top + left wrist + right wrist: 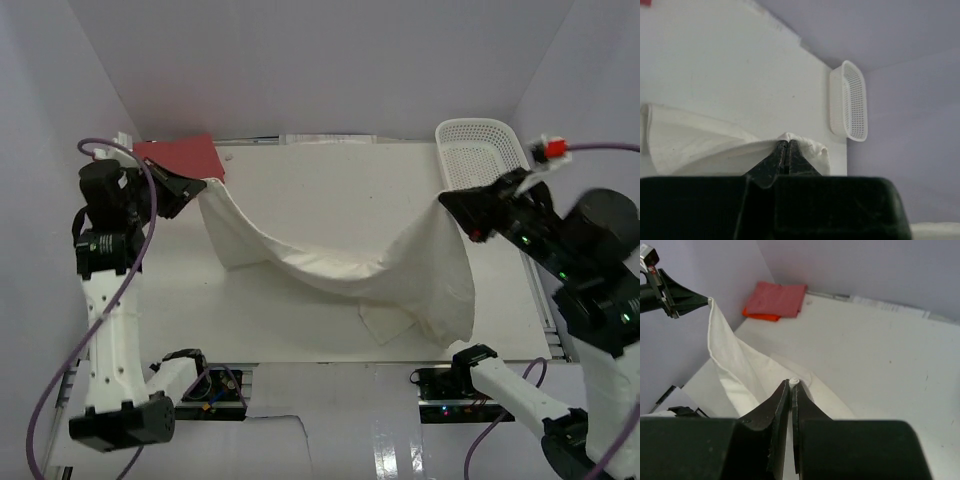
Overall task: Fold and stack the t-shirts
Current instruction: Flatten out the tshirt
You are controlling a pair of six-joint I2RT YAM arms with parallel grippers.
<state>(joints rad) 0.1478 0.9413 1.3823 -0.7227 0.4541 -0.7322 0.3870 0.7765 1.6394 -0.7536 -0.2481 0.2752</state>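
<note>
**Q:** What is the state of the left gripper [203,187]?
**A:** Clenched. Its jaws press together on one upper corner of the cream shirt [340,255]. The corner is held raised above the far-left part of the table [300,165].

**Q:** And the right gripper [447,199]?
**A:** Clenched likewise. It pinches the opposite upper corner of the same shirt, just on the near side of the basket [480,150]. In the right wrist view the jaws meet with a small fold of cream cloth nipped at the tips.

**Q:** How does the cream shirt lie?
**A:** It hangs between the two grippers like a sling.
- The top edge dips in a curve at mid-span.
- The lower part rests on the table.
- The right side falls from the gripper in a long drape.
- A flat portion lies beneath that drape, toward the near edge.

**Q:** Where are the other shirts?
**A:** The pink shirt [180,157] lies folded in the far-left corner, just behind the left gripper. The orange shirt [761,317] lies beneath it. Only a strip of its edge shows, and only in the right wrist view.

**Q:** Where is the basket?
**A:** It is white mesh and stands upright in the far-right corner, well apart from the two stacked shirts. Whether the cream cloth touches it cannot be told.
</note>
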